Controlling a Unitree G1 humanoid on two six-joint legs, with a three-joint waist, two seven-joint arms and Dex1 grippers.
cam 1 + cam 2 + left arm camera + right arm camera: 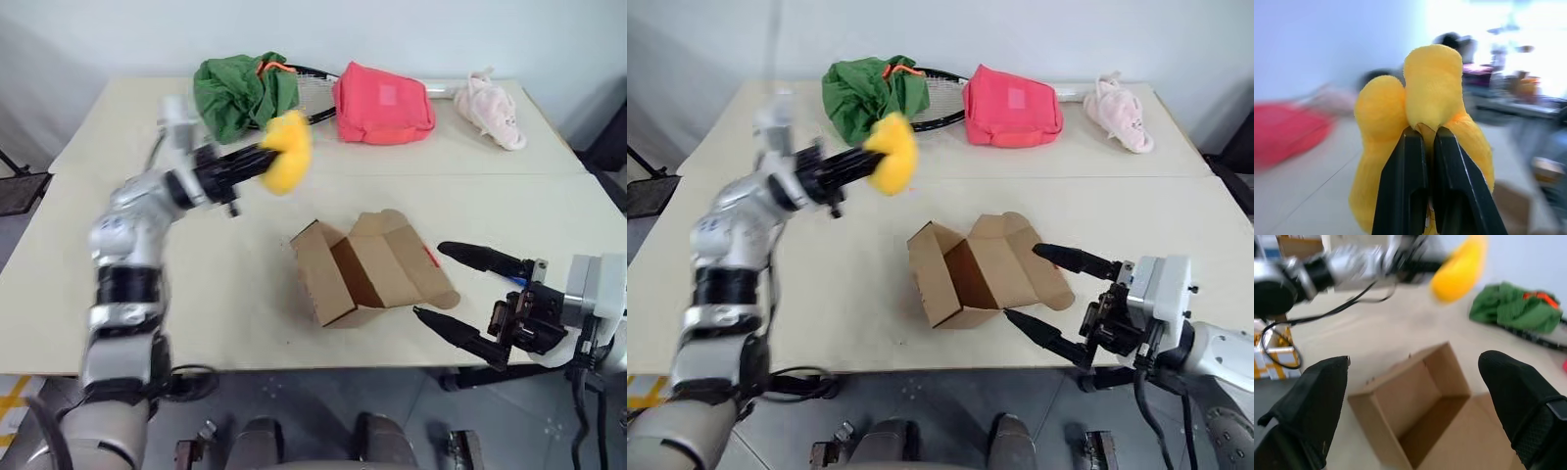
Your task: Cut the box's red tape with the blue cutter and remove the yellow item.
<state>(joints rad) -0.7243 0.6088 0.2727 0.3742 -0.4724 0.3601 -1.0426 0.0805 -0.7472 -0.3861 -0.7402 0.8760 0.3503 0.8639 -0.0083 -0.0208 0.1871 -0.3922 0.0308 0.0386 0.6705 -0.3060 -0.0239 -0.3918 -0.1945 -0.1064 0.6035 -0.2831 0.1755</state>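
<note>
1. We count one box (367,269), flaps open, lying on the table (235,294).
2. We see one yellow item (284,152) pinched by the left gripper (263,157), raised above the table.
3. We count one right gripper (460,294), fingers spread, beside the box.
4. We count one pink-red bag (382,103), one green cloth (240,93), one pale pink plush (495,110).

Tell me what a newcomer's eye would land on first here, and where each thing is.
The yellow item, clamped in the left gripper and held in the air over the table's left side. Next, the box lying open mid-table, with the right gripper spread wide beside it. Behind lie a pink-red bag and green cloth.
</note>
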